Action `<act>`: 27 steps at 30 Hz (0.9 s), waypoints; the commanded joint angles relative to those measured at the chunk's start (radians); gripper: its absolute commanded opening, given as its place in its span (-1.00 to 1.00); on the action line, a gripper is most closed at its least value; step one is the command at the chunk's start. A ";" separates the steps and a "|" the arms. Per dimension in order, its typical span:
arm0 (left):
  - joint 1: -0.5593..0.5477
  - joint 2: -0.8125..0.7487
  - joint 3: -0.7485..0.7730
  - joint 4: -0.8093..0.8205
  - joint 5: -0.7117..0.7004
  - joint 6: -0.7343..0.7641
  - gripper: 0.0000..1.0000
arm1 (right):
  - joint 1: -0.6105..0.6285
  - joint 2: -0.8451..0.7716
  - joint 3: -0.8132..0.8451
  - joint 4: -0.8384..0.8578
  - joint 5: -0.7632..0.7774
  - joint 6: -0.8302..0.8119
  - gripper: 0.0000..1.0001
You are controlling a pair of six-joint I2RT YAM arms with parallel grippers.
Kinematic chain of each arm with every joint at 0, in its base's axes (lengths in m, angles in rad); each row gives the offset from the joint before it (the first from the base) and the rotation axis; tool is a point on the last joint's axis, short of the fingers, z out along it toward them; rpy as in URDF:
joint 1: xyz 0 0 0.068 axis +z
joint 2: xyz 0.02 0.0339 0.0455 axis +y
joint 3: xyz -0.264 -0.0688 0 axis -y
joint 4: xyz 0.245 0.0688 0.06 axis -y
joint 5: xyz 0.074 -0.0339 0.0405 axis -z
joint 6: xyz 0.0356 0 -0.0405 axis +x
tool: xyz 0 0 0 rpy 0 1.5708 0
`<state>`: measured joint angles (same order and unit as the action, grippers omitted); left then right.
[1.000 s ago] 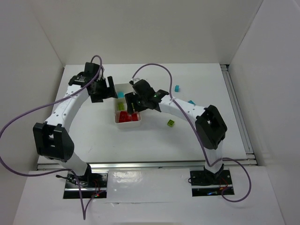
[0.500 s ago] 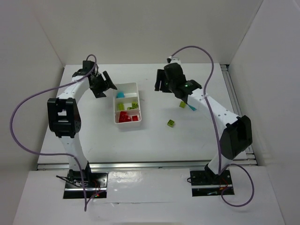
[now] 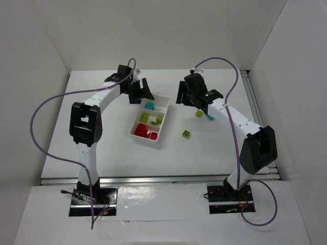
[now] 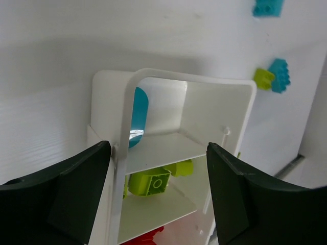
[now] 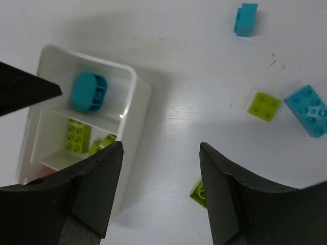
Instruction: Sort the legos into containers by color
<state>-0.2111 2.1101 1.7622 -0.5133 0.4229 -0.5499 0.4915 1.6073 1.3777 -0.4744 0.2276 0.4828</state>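
We see the small white three-compartment plastic tray [image 3: 162, 105] mid-frame on the desk [image 3: 230, 148], holding a cyan brick [image 5: 87, 92], yellow-green bricks [image 5: 77, 136] and red bricks [image 3: 143, 131] in separate compartments. The left gripper [image 4: 158, 148] has its jaws set wide at the tray's upper end; they do not clamp it. The right gripper [image 5: 161, 148] has its jaws apart and empty, just right of the tray.

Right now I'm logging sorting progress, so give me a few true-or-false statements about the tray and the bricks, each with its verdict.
1. A cyan brick lies in an end compartment of the tray. True.
2. The right tool holds a red piece. False: it is open and empty.
3. Every yellow-green piece is inside the tray. False: a yellow-green brick lies outside it.
4. The red bricks lie in the compartment nearest the arm bases. True.
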 commanded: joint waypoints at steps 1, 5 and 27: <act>-0.050 0.010 0.051 0.038 0.126 0.028 0.69 | -0.034 -0.044 -0.011 -0.024 0.025 0.027 0.38; -0.050 0.051 0.126 0.038 0.186 0.038 0.69 | -0.091 -0.031 -0.011 -0.052 0.047 0.054 0.41; 0.001 -0.452 -0.145 -0.180 -0.233 0.085 0.72 | -0.225 0.681 0.553 -0.040 0.110 -0.055 0.63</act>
<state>-0.2115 1.6993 1.6638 -0.6708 0.2459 -0.4927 0.2722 2.2566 1.8481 -0.5236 0.3073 0.4496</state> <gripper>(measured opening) 0.860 0.824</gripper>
